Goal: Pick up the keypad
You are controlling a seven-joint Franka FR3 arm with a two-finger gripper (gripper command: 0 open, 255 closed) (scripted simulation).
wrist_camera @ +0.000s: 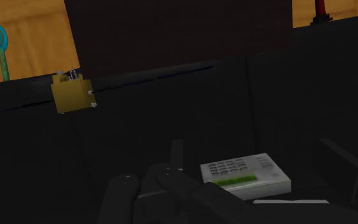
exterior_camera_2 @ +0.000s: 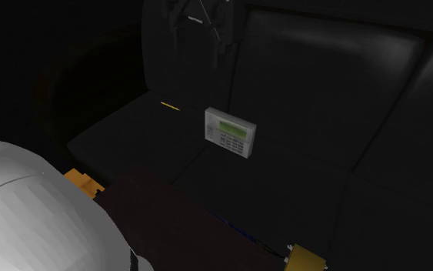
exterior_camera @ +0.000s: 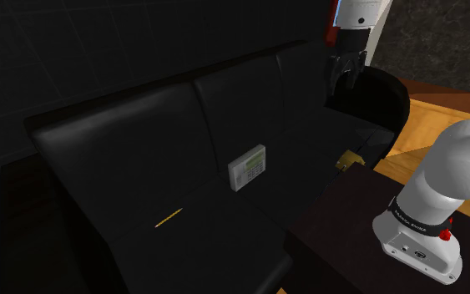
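Keypad (exterior_camera: 248,166) on black sofa (exterior_camera: 141,125), key markings unreadable

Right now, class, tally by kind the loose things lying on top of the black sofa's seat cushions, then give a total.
Keypad: 1
Thin yellow stick: 1
Blocky yellow thing: 1
Total: 3

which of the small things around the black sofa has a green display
The pale keypad on the seat: it has a green strip and rows of keys. The thin yellow stick and the blocky yellow thing have neither.
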